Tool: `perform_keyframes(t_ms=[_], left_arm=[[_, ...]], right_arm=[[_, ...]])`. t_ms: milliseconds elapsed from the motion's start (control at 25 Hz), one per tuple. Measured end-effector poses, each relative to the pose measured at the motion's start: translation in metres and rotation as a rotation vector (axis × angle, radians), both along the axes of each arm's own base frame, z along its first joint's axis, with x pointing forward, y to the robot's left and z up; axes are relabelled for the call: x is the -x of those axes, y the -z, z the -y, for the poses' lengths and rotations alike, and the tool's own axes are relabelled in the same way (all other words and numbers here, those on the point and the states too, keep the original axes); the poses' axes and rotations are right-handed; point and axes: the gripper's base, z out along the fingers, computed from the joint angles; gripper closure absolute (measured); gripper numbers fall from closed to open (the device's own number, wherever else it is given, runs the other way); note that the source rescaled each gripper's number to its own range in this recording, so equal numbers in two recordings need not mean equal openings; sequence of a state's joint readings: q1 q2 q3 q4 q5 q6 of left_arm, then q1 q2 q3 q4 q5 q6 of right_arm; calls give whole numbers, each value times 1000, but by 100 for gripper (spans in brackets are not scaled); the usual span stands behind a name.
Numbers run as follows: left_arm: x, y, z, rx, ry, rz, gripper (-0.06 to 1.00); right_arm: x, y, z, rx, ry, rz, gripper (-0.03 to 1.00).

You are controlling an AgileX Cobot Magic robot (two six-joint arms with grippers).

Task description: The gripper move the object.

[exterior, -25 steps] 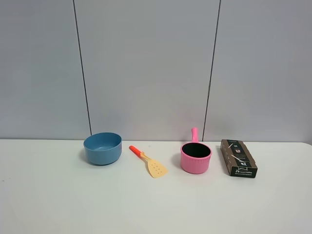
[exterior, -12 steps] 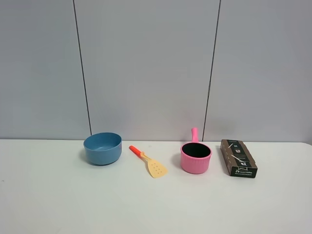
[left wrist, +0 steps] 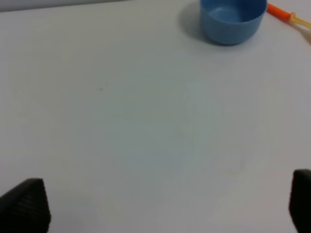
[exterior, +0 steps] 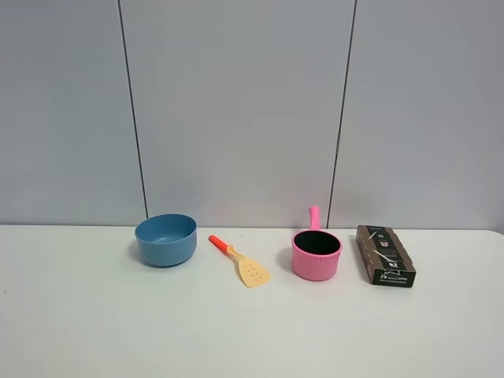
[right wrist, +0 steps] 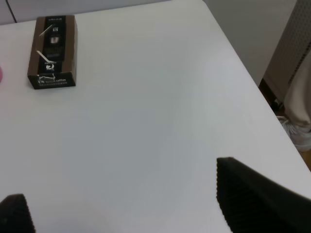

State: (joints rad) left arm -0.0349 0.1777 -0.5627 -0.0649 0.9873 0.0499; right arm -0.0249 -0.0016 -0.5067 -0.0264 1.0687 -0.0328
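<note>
The object, a long flat dark brown box [exterior: 385,255] with a black printed top, lies on the white table at the right, just right of the pink pot [exterior: 316,253]. It also shows in the right wrist view [right wrist: 52,52], far from the fingers. My right gripper [right wrist: 131,206] is open and empty over bare table near the right edge. My left gripper [left wrist: 163,204] is open and empty over bare table, well short of the blue bowl [left wrist: 233,20]. Neither arm shows in the exterior high view.
A blue bowl [exterior: 165,239] stands at the left, a yellow spatula with an orange handle [exterior: 241,261] lies between it and the pot. The table's right edge [right wrist: 252,77] drops off to the floor. A grey panel wall stands behind the table.
</note>
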Motion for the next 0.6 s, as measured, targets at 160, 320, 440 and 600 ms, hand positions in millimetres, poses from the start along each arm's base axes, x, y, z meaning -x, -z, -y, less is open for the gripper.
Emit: perform_keyframes(t_ms=[160,320,440,600], left_arm=[[3,7,0,18,-15,15,-6],[7,7,0,22,-22,40,-6],[13,7,-1,23,-21,76,-6],[23,8,-1,29,-22,122,-6]], right_arm=[[0,0,0,0,0,0,-3],[0,0,0,0,0,0,-3],[0,0,0,0,0,0,-3],[0,0,0,0,0,0,-3]])
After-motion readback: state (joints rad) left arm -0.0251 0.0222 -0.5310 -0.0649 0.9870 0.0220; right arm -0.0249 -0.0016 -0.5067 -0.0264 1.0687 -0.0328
